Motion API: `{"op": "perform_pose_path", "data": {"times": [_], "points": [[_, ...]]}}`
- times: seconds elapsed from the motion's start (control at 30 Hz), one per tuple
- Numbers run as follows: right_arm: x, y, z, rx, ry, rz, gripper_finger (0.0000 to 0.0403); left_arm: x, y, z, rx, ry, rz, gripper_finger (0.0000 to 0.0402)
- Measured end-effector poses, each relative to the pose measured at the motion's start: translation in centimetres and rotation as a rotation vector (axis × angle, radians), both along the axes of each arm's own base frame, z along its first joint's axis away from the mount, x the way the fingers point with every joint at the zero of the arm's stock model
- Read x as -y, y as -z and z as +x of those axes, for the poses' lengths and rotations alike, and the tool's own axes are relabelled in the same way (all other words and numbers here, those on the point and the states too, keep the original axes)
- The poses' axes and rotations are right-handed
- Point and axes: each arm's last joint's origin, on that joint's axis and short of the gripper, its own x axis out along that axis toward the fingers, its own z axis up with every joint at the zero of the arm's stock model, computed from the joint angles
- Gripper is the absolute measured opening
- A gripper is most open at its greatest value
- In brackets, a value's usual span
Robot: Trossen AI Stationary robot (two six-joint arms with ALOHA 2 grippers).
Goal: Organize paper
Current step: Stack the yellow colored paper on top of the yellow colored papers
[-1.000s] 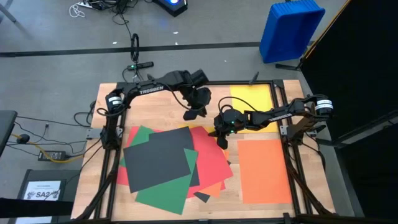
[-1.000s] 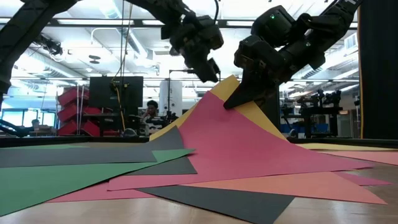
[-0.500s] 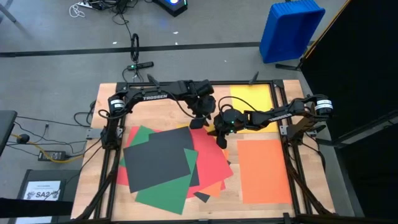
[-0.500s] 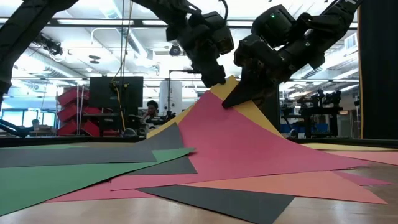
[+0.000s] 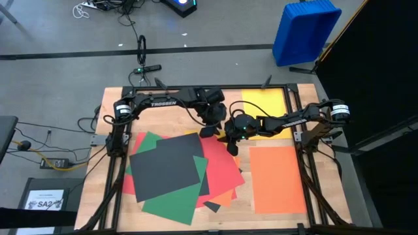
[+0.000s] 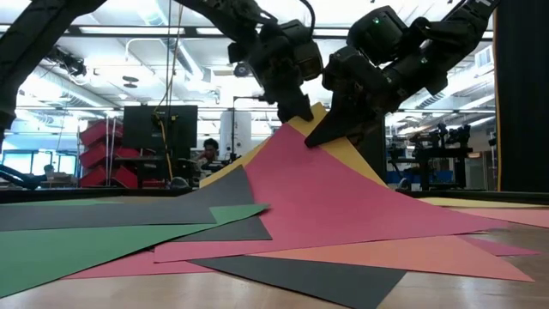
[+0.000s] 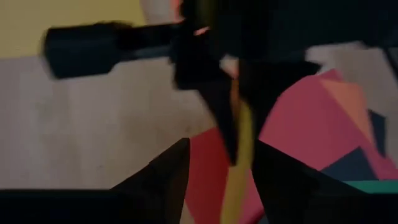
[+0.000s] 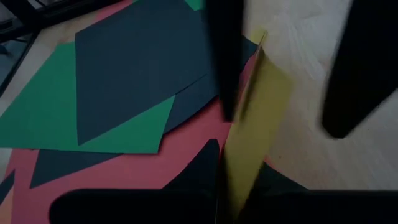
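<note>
A loose pile of coloured sheets lies on the table: dark grey [image 5: 166, 166] on top, green [image 5: 170, 202], red [image 5: 225, 166]. A yellow sheet [image 8: 255, 106] stands raised from the pile at its far right, and the red sheet [image 6: 343, 197] rises with it. My right gripper [image 5: 230, 142] is shut on that yellow sheet. My left gripper [image 5: 208, 130] is open just left of it. Its fingers [image 8: 224, 62] stand on either side of the yellow sheet's raised corner [image 6: 319, 112]; whether they touch it I cannot tell. My right gripper pinches the yellow sheet's raised edge [image 8: 239, 155] between its two fingers, coming slanting down from the table's right. The sheet stands tilted up from the pile, its lower part on the table. The red sheet climbs to the fingers [image 6: 313, 137]; whether it is also pinched I cannot tell.
A single orange sheet [image 5: 277, 177] lies flat at the table's near right and a single yellow one [image 5: 264, 103] at the far right. Bare wood [image 5: 163, 117] shows at the far left. A blue bin [image 5: 304, 29] stands on the floor beyond the table.
My left gripper has moved toward the table's right and near edge, down to the raised yellow corner beside my right gripper. The raised yellow and red sheets have stayed where they were.
</note>
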Motion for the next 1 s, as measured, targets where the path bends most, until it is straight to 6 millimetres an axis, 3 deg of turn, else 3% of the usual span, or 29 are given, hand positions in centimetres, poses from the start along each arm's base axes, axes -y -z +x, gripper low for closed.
{"op": "perform_pose_path", "data": {"times": [0.27, 0.47, 0.77, 1.0], "points": [[0.0, 0.1, 0.0, -0.010, 0.001, 0.004, 0.0000, 0.5, 2.4, 1.1, -0.026, 0.044, -0.052, 0.0100], [0.0, 0.2, -0.1, -0.019, 0.003, 0.004, 0.0000, 0.4, 2.8, 1.2, -0.021, 0.080, -0.018, 0.0011], [0.0, 0.0, -0.1, -0.009, 0.000, 0.001, 0.0008, 0.2, 1.8, 1.2, -0.029, 0.091, 0.043, 0.0000], [-0.4, -1.6, -0.8, 0.015, -0.017, 0.003, 0.0076, -0.2, -0.4, 1.2, -0.041, 0.079, 0.116, 0.0001]]}}
